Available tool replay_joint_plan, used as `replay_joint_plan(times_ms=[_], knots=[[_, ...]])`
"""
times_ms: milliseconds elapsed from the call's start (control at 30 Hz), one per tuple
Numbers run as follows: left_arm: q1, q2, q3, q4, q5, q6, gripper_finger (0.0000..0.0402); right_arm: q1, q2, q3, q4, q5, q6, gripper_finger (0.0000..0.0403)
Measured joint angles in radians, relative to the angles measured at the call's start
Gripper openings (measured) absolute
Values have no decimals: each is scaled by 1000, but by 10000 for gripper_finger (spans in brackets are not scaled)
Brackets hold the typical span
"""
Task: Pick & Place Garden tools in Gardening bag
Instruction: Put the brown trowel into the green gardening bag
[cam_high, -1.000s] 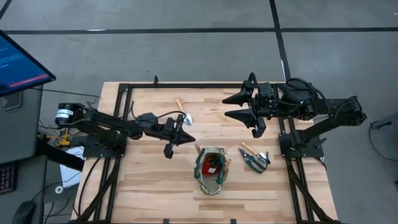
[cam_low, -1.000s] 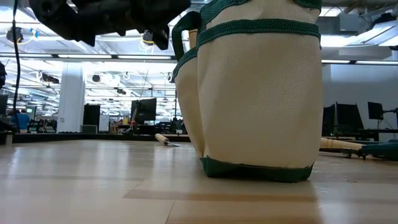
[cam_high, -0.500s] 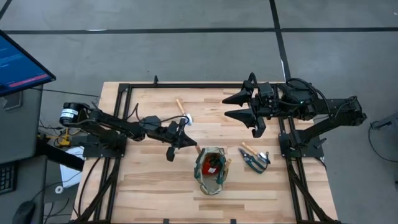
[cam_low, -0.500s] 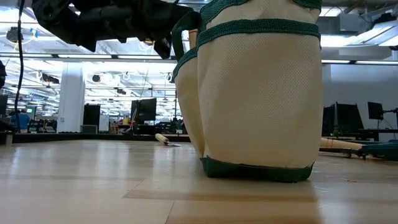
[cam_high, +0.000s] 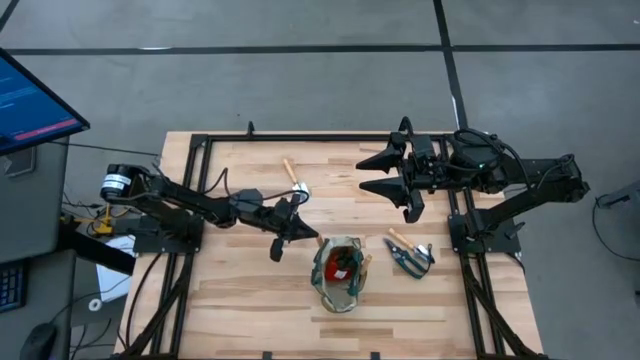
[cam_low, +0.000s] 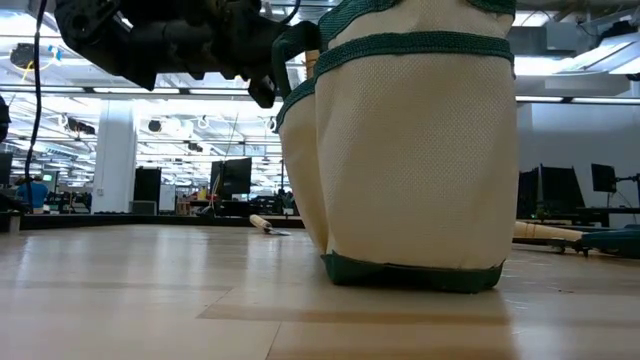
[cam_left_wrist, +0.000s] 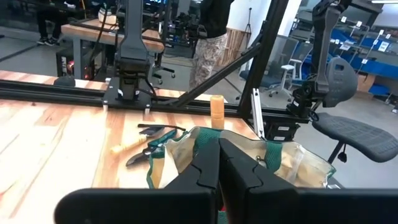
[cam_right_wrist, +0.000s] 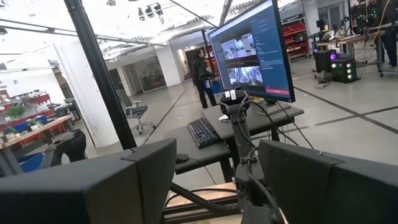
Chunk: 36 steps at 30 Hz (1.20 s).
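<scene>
High view: gardening bag (cam_high: 339, 273) stood mid-table, left gripper (cam_high: 292, 226) just beside it, right gripper (cam_high: 392, 182) raised apart, fingers spread. Left wrist view: left fingers (cam_left_wrist: 205, 174) pressed together, nothing held, bag directly ahead

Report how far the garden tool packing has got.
Done: the bag already holds a red object and wooden handles. In hand: the left pincer, shut and seemingly empty, is beside the bag. Left: a trowel and the shears lie on the table. The right pincer waits open.
</scene>
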Motion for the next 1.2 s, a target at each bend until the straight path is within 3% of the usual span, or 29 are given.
replay_joint_plan(times_ms=[200,300,500,733,867,1200], knots=[[21,-76,-2,-17,-4,-17,6,0,0,0,-1,0,0,221],[65,-149,-1,-59,-61,-53,15,0,0,0,-1,0,-1,221],[148,-293,-1,-343,-224,-64,58,0,0,0,-20,3,0,221],[197,-403,51,-685,-458,-68,131,0,0,0,-118,164,0,221],[267,-383,116,-854,-593,-176,167,-18,0,0,-171,209,0,221],[509,-144,132,-923,-492,-492,204,-96,0,0,-253,207,26,221]])
